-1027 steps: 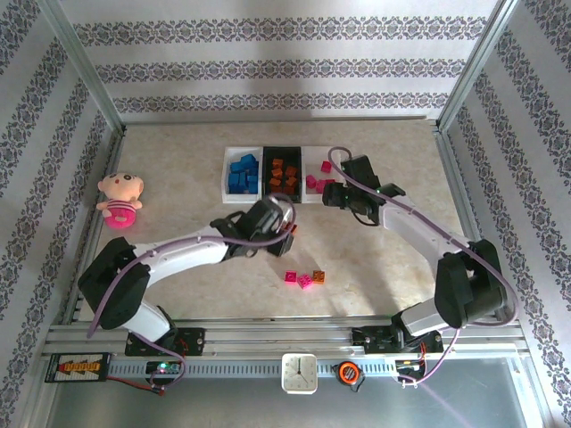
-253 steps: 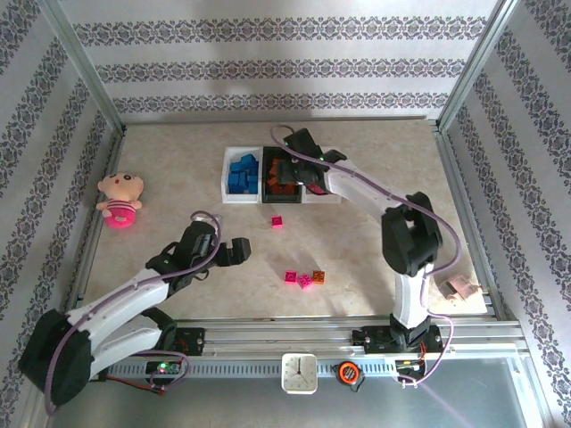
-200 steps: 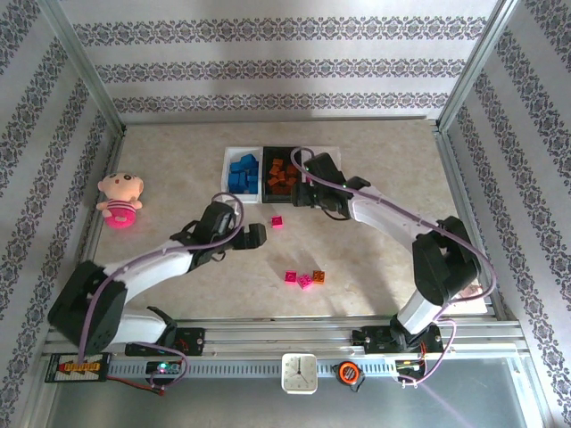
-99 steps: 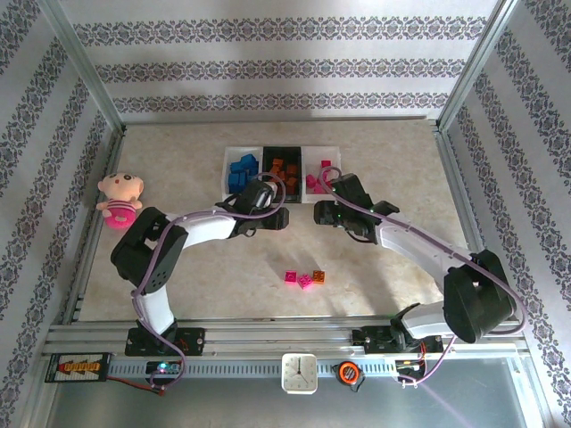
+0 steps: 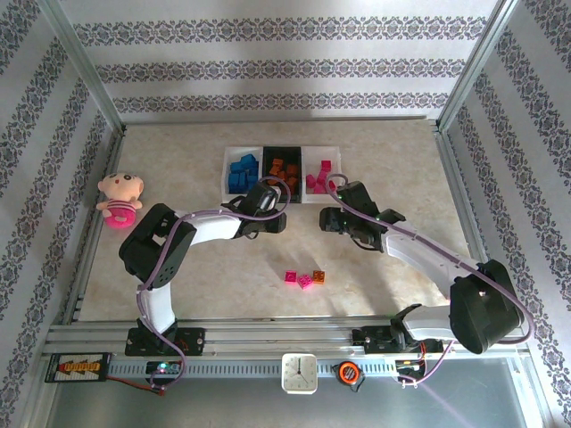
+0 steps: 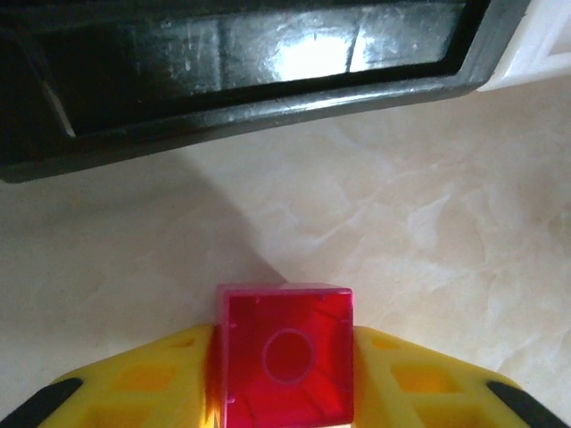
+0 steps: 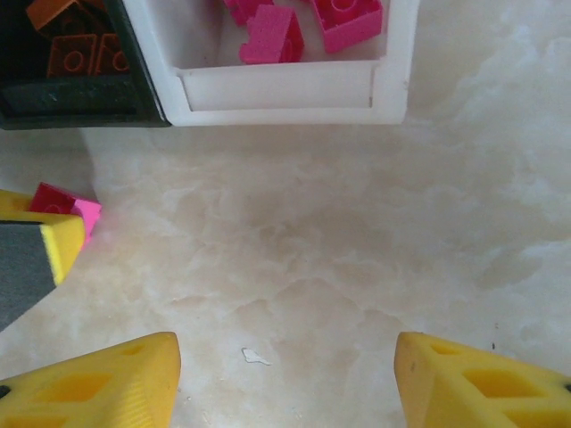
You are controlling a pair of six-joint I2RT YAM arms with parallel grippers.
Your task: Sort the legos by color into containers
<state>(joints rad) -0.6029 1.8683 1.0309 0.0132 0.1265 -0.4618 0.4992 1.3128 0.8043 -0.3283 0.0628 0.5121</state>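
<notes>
Glossy pink brick [image 6: 285, 357], square and smooth-faced, I see pinched in left gripper [image 6: 284, 392]; right gripper [image 7: 287, 379] gapes empty over marbled tabletop [image 7: 357, 223].

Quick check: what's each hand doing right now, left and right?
Left hand: closed on a pink brick.
Right hand: open, holding nothing.
</notes>
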